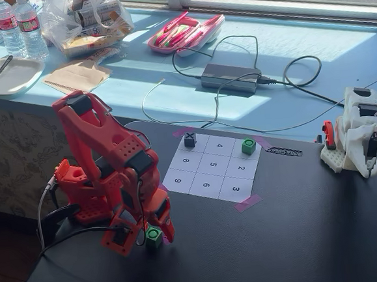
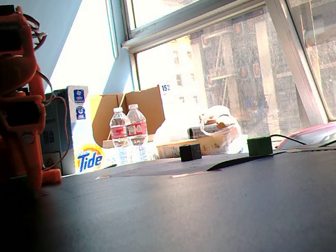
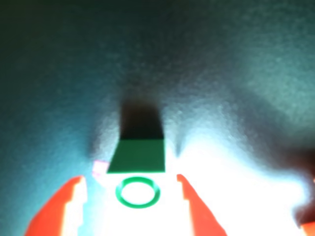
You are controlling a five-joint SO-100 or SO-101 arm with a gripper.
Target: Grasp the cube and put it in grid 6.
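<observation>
Matt black table [image 1: 300, 237], white paper sheet [image 1: 208, 178], plastic green cube [image 1: 154, 236].

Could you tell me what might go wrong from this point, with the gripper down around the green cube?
The cube sits between the fingers of the gripper, but a gap shows on both sides in the wrist view, so an uneven close might twist or push it away. Cell 6 lies among other printed cells, so a slightly off release could land on a border line.
</observation>
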